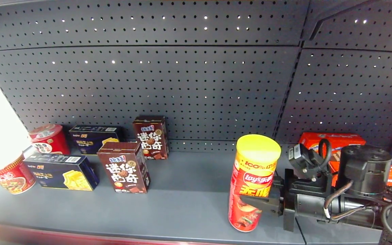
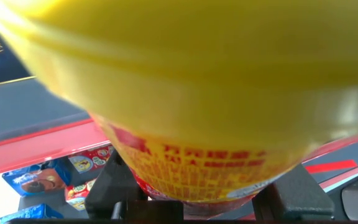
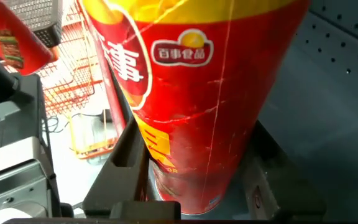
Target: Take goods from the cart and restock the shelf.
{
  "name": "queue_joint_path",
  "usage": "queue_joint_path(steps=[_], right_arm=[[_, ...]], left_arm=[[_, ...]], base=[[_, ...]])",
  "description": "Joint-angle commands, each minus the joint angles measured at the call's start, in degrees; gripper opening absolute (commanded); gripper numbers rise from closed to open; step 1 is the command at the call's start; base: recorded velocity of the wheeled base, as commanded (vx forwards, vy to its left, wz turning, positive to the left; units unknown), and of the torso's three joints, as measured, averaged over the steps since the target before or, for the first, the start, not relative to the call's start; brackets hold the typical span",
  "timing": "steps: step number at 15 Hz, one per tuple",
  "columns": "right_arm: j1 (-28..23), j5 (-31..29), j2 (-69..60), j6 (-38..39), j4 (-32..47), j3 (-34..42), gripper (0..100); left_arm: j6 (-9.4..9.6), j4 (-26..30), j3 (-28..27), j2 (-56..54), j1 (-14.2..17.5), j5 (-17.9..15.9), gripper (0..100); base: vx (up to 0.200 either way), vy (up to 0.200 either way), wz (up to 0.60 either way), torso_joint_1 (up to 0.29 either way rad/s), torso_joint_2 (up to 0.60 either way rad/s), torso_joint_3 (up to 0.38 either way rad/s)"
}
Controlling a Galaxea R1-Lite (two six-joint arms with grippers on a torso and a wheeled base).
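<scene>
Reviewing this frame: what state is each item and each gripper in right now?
chip can: upright on the shelf, yellow lid on, gripped.
right gripper: jaws shut on the chip can.
yellow tub: held between the left jaws.
left gripper: shut on the yellow tub.
brown boxes: two, upright, closed.
navy boxes: two, lying flat, closed.
red cups: two, upright.
orange boxes: lying flat, closed.

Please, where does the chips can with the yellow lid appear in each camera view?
Head view: chips can stands right of centre, in the right claw.
Left wrist view: not in it; that yellow tub is another item.
Right wrist view: centre, between the fingers.
Shared landmark: the grey shelf board.
</scene>
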Motion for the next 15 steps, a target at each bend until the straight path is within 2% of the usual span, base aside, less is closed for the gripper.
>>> queue_joint_path(steps=[1,4,8,9,15], right_arm=[[-0.23,0.02,3.56,-0.04,-0.27,-1.12,0],[-0.23,0.02,5.76,-0.04,-0.36,-2.61,0],[-0.23,0.2,7.17,-0.13,-0.71,-2.96,0],[-0.23,0.2,7.25,-0.13,-1.41,-2.87,100],[-1.19,-0.15,2.6,-0.39,-1.67,1.78,100]], left_arm=[[0.02,0.08,0.0,0.09,-0.01,-0.01,0],[-0.95,-0.01,0.0,0.09,-0.01,-0.01,0],[-1.21,-0.01,0.0,0.09,-0.01,-0.01,0],[-1.21,-0.01,0.0,0.09,-0.01,-0.01,0],[-0.86,-0.01,0.0,0.09,-0.01,-0.1,0]], base=[[0.0,0.0,0.0,0.0,0.0,0.0],[0.0,0.0,0.0,0.0,0.0,0.0],[0.0,0.0,0.0,0.0,0.0,0.0],[0.0,0.0,0.0,0.0,0.0,0.0],[0.0,0.0,0.0,0.0,0.0,0.0]])
